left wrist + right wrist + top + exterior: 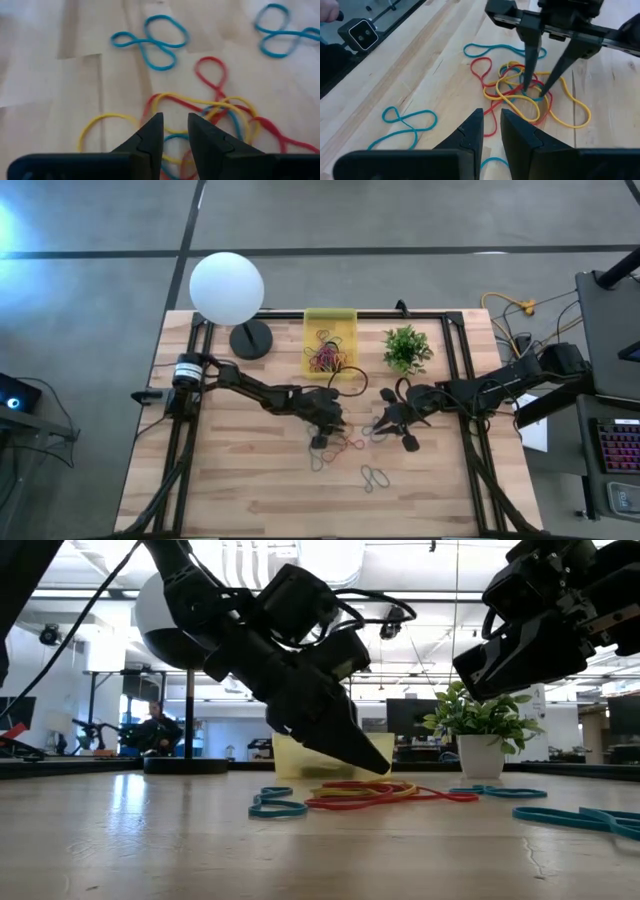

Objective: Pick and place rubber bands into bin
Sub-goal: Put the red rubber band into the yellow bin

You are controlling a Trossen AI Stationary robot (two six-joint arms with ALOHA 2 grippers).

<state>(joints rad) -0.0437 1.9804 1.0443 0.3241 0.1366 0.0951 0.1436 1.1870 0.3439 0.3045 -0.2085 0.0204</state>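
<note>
My left gripper (536, 90) hovers slanted just above the tangle of bands (530, 95) mid-table, fingers slightly apart and gripping nothing, while my right gripper (491, 125) hovers beside it, narrowly parted and empty, the bin (330, 340) well behind.

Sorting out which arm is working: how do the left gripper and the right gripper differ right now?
The left gripper points down with its fingertips just above the tangle of rubber bands on the table; the right gripper hangs clear above the wood, touching no band. The left gripper's fingers hover over strands of the tangle; the right gripper's fingers hold nothing. Both have a gap between their fingers and sit near the table's middle.
</note>
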